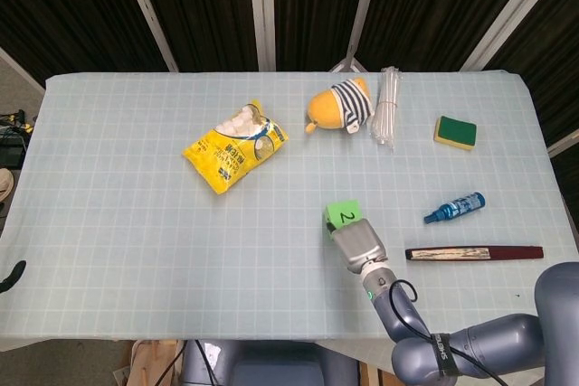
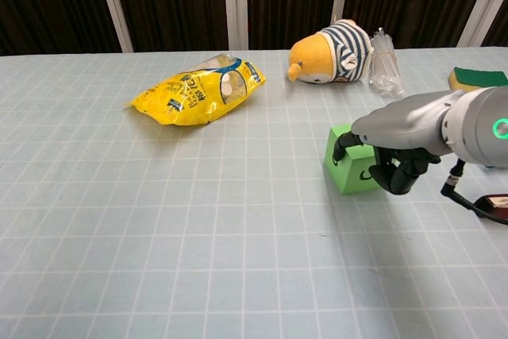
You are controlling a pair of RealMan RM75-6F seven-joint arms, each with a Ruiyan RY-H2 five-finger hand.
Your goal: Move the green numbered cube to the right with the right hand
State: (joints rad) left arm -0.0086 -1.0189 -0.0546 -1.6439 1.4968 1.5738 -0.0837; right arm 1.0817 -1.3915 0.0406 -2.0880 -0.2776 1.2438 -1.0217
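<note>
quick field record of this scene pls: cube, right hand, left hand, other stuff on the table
cube: green numbered cube, "2" on top, near table middle, tilted in chest view
right hand: right hand on the cube's right side, fingers curled against it
left hand: only a fingertip in view, at far left of head view
far side: yellow snack bag, striped plush toy, clear straw bundle, sponge
right of cube: blue bottle, long dark flat stick
surface: gridded table cover
</note>
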